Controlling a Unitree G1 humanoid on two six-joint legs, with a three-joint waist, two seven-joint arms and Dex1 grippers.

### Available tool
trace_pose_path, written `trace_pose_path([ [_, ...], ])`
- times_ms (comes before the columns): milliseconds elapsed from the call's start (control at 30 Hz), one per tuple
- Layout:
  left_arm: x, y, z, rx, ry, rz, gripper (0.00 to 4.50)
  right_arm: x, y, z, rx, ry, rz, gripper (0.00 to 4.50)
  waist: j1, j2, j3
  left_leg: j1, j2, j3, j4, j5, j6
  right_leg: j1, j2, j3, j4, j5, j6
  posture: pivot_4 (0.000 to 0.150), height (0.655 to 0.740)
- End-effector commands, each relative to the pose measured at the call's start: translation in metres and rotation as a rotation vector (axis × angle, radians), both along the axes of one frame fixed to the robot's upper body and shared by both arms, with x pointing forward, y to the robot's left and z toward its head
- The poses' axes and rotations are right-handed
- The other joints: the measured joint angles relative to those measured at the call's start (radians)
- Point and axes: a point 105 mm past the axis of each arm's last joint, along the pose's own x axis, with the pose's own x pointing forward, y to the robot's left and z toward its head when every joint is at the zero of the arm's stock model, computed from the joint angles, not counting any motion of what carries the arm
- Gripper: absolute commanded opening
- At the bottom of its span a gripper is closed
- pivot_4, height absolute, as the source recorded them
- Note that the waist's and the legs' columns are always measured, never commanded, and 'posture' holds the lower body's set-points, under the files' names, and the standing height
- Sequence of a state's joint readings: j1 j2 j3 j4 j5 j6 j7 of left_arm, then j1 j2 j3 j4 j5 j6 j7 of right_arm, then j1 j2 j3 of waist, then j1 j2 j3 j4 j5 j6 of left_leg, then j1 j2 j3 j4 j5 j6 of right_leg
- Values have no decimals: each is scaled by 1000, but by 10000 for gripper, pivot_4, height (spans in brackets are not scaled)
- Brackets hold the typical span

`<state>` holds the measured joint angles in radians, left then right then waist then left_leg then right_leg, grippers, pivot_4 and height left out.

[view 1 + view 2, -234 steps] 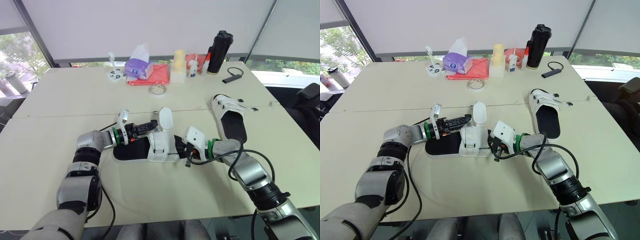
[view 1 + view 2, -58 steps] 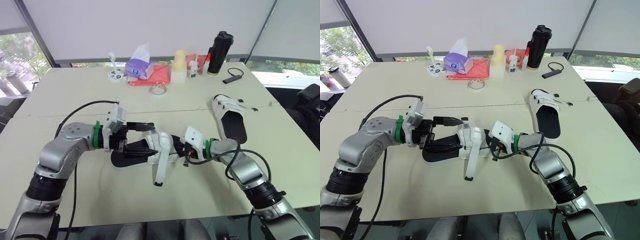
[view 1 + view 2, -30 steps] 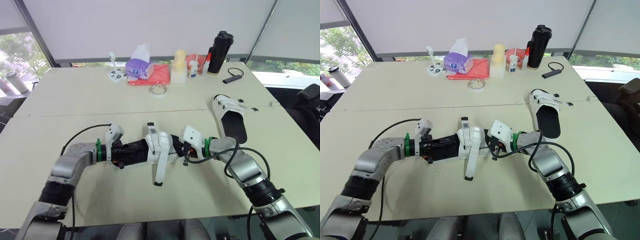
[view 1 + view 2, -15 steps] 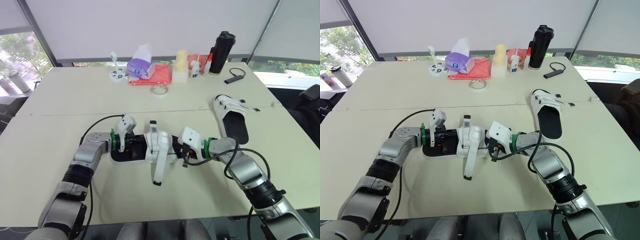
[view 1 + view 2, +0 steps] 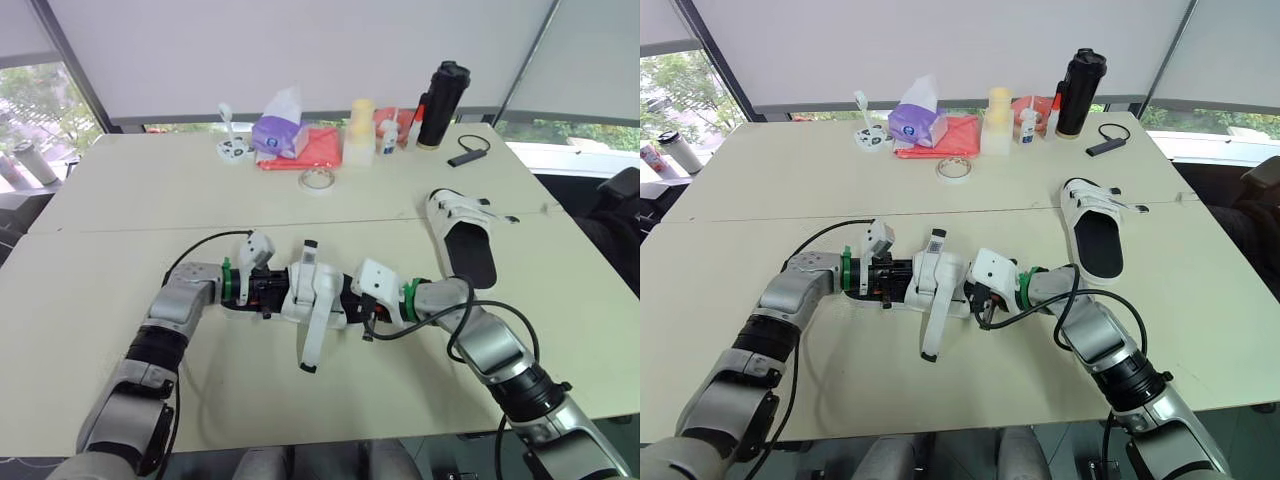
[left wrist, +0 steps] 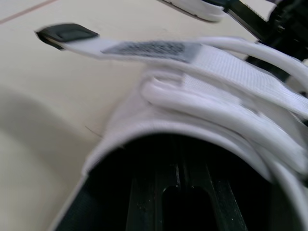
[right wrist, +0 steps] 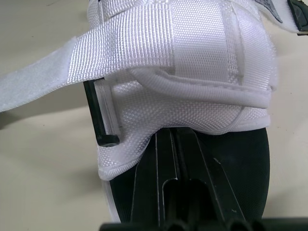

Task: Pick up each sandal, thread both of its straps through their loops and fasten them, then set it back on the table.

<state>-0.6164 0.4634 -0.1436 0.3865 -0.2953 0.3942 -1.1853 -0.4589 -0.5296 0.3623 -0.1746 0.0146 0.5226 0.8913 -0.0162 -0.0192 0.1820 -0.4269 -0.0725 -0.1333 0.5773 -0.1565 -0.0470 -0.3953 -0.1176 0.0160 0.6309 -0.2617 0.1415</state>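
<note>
A black-soled sandal [image 5: 305,290] with a white upper lies mid-table between my two arms. One long white strap [image 5: 311,340] hangs loose toward the table's front edge, and its black tip [image 6: 67,33] is free. My left gripper [image 5: 270,292] is shut, its fingers [image 6: 159,197] pushed in under the upper from the heel end. My right gripper [image 5: 352,305] is also shut, its fingers [image 7: 166,192] lying on the sole under the upper [image 7: 192,86] from the toe end. A black loop [image 7: 98,115] stands at the upper's side. The second sandal [image 5: 465,240] lies to the right, both straps unfastened.
Along the far edge stand a purple tissue pack [image 5: 278,135], a red cloth [image 5: 320,150], a yellow container [image 5: 358,130], small bottles and a black flask [image 5: 440,92]. A tape roll [image 5: 316,180] lies nearer. A small black device [image 5: 465,153] is at the far right.
My left gripper has slid further under the upper from the heel. The sandal, its hanging strap and my right gripper have shifted slightly left.
</note>
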Motion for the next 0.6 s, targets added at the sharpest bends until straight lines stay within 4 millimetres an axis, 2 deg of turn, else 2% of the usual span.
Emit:
trace_pose_path([
  [33,-20,21,25,-41,40,-55,377,-7,-2,-8,-20,33,11,0,-7,0,0,0,0,0,0,0,0,0,0,0,0,0,0,1500,7296],
  [100,-33,37,34,-58,92,-63,377,-7,-3,-8,-21,34,10,0,-7,1,1,0,1,0,-1,0,0,-1,0,0,0,-1,-1,1500,7296],
  [233,-56,50,44,-56,163,-97,377,-8,-4,-9,-26,36,12,0,-1,1,1,0,1,-1,-1,0,0,0,0,0,0,-2,-3,1500,7296],
  [367,-76,43,48,-65,210,-166,377,-7,-5,-9,-29,37,14,0,3,1,1,0,1,-2,-1,-1,-1,0,-2,1,-1,-2,-4,1500,7296],
  [567,-89,21,43,-98,265,-196,377,-7,-5,-9,-32,37,18,0,1,1,1,0,2,-3,-1,0,0,0,-2,1,-1,-2,-4,1500,7296],
  [600,-94,12,38,-99,279,-212,5514,-7,-4,-9,-35,36,20,0,1,1,1,0,2,-3,-1,0,0,0,-2,1,-1,-2,-4,1500,7296],
])
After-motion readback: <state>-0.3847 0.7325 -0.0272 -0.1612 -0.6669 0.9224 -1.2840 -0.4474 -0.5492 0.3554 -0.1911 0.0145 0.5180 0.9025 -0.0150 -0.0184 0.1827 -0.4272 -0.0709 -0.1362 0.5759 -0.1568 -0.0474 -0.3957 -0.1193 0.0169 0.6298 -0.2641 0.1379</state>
